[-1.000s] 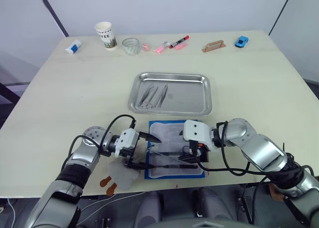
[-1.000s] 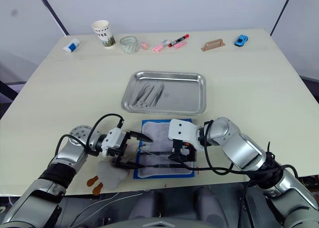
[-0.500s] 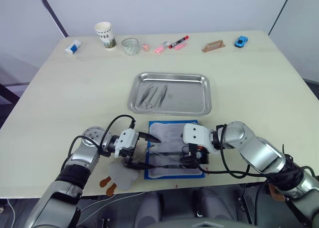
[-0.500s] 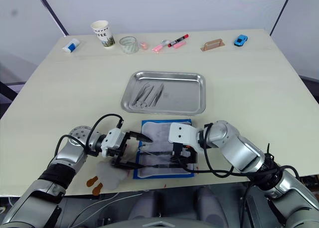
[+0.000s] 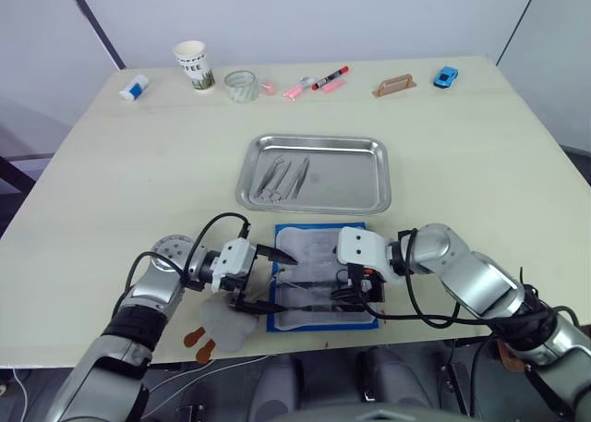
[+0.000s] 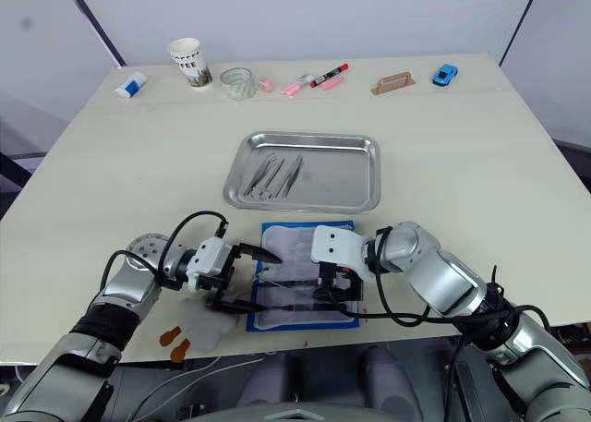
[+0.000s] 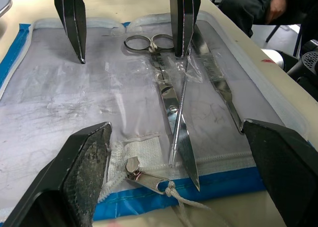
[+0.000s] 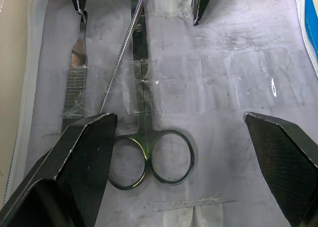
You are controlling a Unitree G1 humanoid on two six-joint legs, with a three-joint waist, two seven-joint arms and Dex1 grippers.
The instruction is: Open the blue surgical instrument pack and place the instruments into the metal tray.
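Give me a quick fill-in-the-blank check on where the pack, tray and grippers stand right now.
1. The pack lies ____ on the table, its pale lining up.
2. Both the left gripper and the right gripper are ____ over the pack.
3. The ring-handled scissors lie in the ____.
4. Some instruments already lie in the ____.

Missing words: open; open; pack; tray
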